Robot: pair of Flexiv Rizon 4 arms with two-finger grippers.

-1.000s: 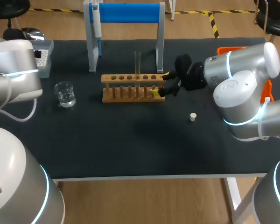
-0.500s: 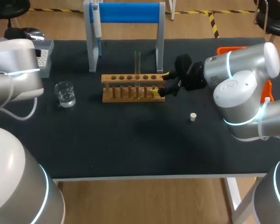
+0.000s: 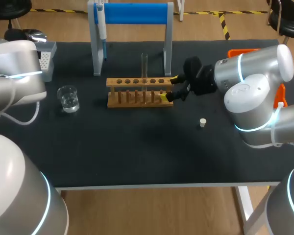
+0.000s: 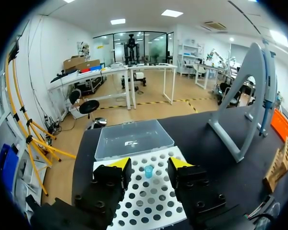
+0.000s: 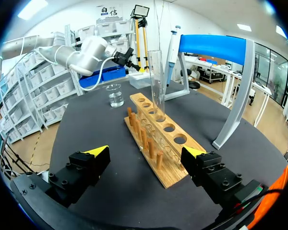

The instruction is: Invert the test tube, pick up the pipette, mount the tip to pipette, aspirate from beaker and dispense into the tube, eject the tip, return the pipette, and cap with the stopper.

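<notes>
The test tube (image 3: pixel 144 68) stands upright in the wooden rack (image 3: pixel 137 93). On the blue-barred stand (image 3: pixel 132 13) hangs the pipette (image 3: pixel 102 24). My left gripper (image 4: pixel 149 165) hovers open over the white tip box (image 4: pixel 134 201), a blue tip (image 4: pixel 149 171) sitting between its fingers without touching them. At the rack's right end my right gripper (image 3: pixel 172 88) is wide open; from the right wrist, the rack (image 5: pixel 158 143) and tube (image 5: pixel 157 76) lie just ahead of the gripper (image 5: pixel 146 153). The beaker (image 3: pixel 68 98) sits left of the rack. A white stopper (image 3: pixel 203 122) lies right of it.
The tip box's clear lid (image 4: pixel 133 139) lies open ahead of the left gripper. An orange bin (image 3: pixel 240 51) shows behind my right arm. Bare black table (image 3: pixel 137 152) stretches in front of the rack.
My left arm has shifted very slightly over the tip box. The right arm, tube, beaker and stopper are where they were.
</notes>
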